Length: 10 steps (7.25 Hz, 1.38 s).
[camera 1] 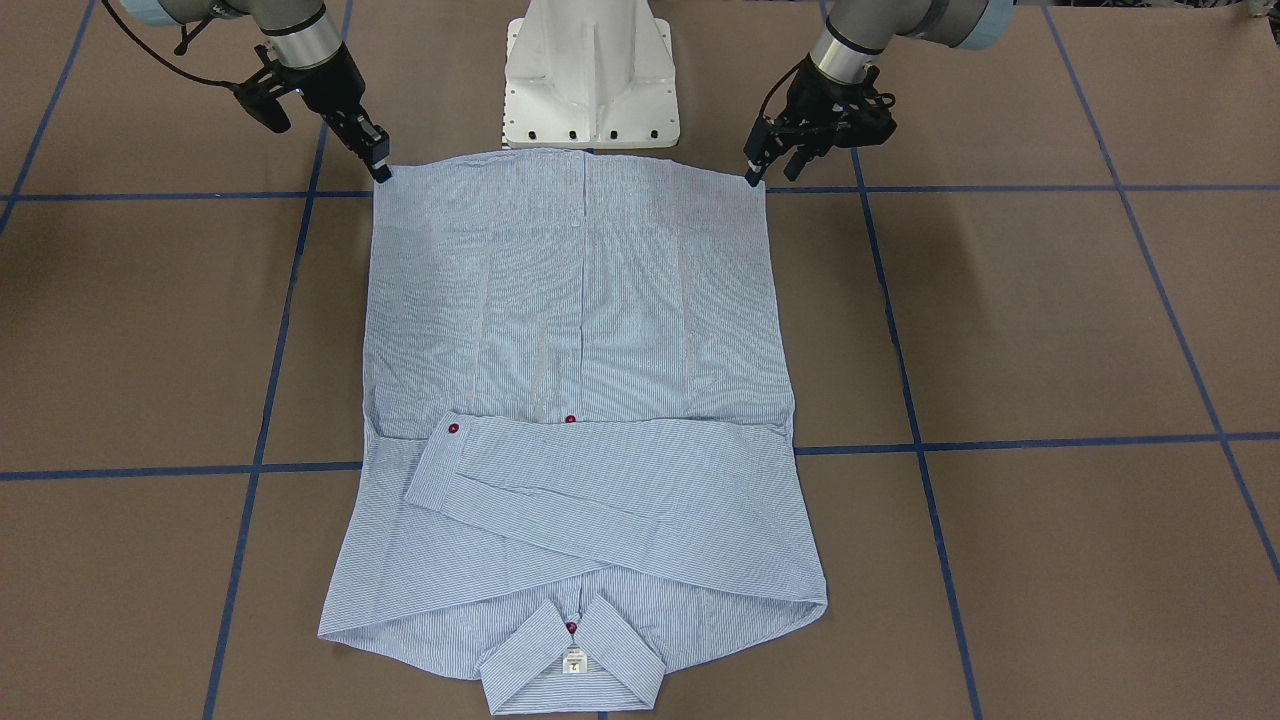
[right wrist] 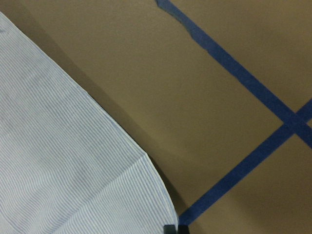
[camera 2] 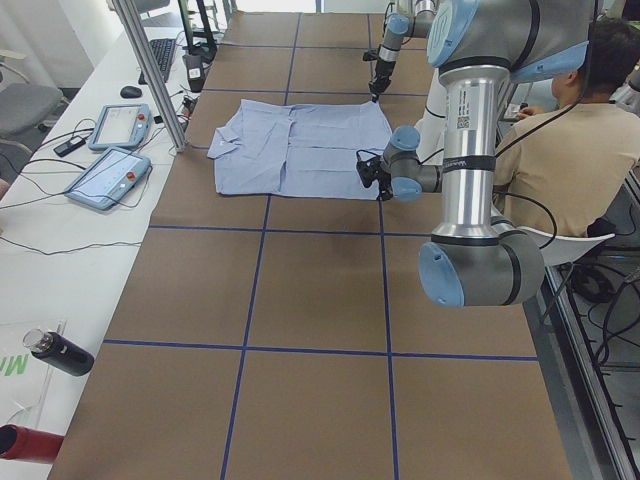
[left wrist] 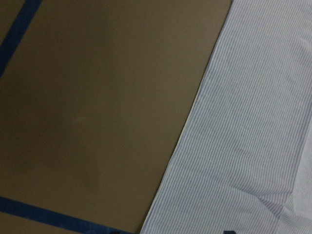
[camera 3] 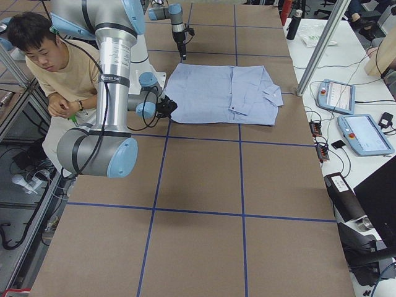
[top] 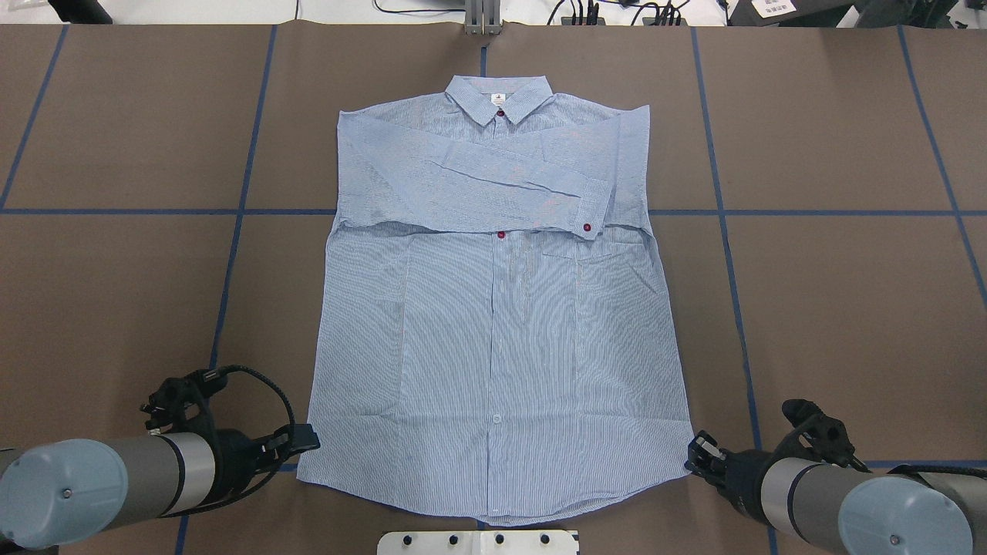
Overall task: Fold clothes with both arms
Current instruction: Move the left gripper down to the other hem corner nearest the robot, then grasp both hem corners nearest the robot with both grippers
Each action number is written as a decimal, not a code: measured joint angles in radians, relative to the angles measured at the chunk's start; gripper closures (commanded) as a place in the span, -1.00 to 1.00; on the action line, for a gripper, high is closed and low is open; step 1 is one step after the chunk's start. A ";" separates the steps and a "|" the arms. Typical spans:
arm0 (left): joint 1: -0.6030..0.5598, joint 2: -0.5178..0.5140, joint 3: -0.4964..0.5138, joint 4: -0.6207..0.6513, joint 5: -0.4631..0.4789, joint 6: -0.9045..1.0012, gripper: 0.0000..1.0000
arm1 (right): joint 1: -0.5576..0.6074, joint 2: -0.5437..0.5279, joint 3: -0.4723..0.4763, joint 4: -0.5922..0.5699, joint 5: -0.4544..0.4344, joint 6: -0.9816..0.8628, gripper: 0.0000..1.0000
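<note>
We've got the shirt [top: 493, 331] flat mid-frame, sleeves crossed. Left gripper [top: 308, 440] and right gripper [top: 694, 459] sit at its bottom corners; the right one's pinching, the left one's still open. A one-layer grab would probably skew the fold.

I see the brown paper-covered table [top: 848, 308], gridded with blue tape [top: 116, 210]; the light blue-and-white fine-striped button-up shirt [top: 493, 347] lies flat on it.
</note>
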 measured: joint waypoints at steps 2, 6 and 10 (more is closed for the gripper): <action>0.021 -0.015 0.027 0.002 0.000 -0.008 -0.43 | 0.001 0.000 0.001 0.000 0.000 0.001 1.00; 0.052 -0.043 0.059 0.002 0.000 -0.036 -0.13 | 0.003 0.000 0.004 0.000 -0.001 0.001 1.00; 0.052 -0.042 0.066 0.002 0.000 -0.037 0.09 | 0.004 0.000 0.004 0.000 0.000 0.001 1.00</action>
